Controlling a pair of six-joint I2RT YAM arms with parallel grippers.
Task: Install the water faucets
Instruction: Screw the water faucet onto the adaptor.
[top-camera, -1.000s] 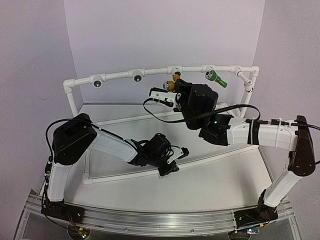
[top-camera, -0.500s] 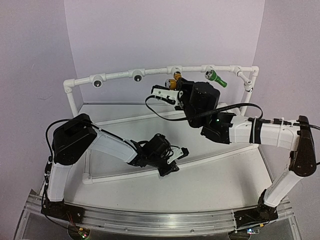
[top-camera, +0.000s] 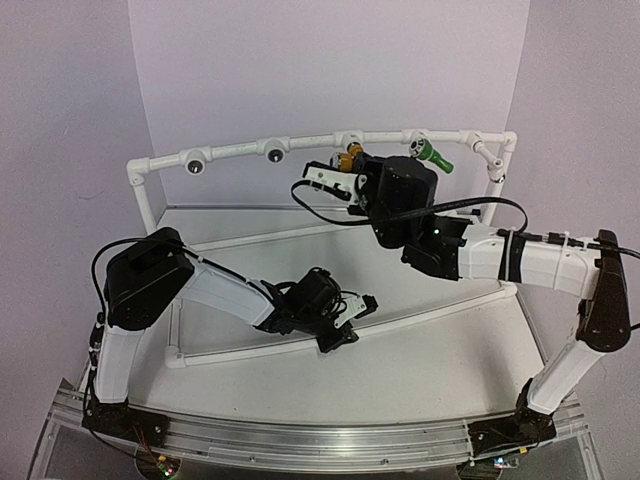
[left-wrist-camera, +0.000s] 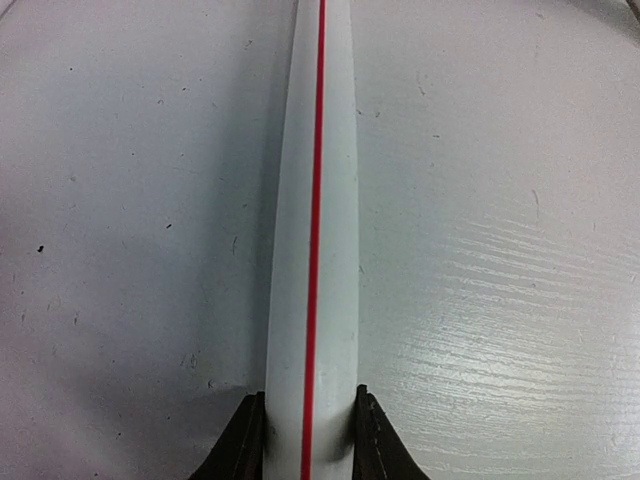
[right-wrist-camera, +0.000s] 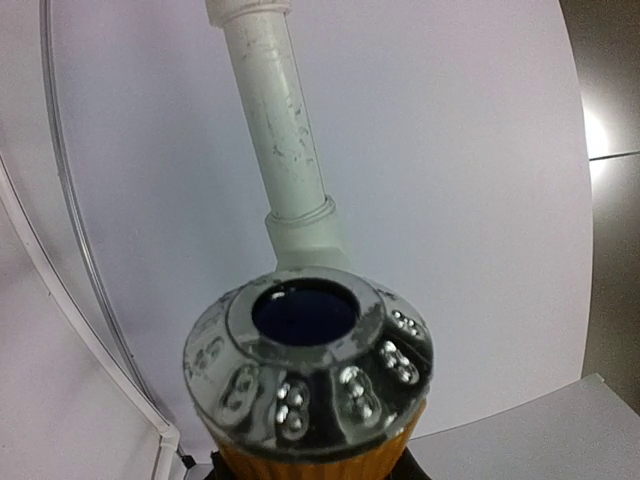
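My right gripper (top-camera: 345, 168) is shut on the yellow-orange faucet (top-camera: 349, 157), held up just below the white pipe frame (top-camera: 235, 151) at the back. In the right wrist view the faucet (right-wrist-camera: 310, 370) shows a silvery ringed end with a dark hole, close under a white pipe fitting (right-wrist-camera: 300, 235); I cannot tell whether they touch. Only dark finger edges of that gripper (right-wrist-camera: 312, 472) show below the orange body. The green faucet (top-camera: 433, 154) sticks out of the frame further right. My left gripper (top-camera: 345, 322) (left-wrist-camera: 310, 425) is shut on the low white pipe with a red stripe (left-wrist-camera: 312, 200).
Two dark round sockets (top-camera: 195, 163) (top-camera: 274, 150) hang on the frame's left half. The frame's right post (top-camera: 496, 172) stands near my right forearm. A black cable (top-camera: 320, 222) loops under the right wrist. The low pipe (top-camera: 240, 350) crosses the white table (top-camera: 420, 370).
My right gripper has risen and moved back with the yellow-orange faucet, bringing it closer under the frame pipe. The left arm has not moved.
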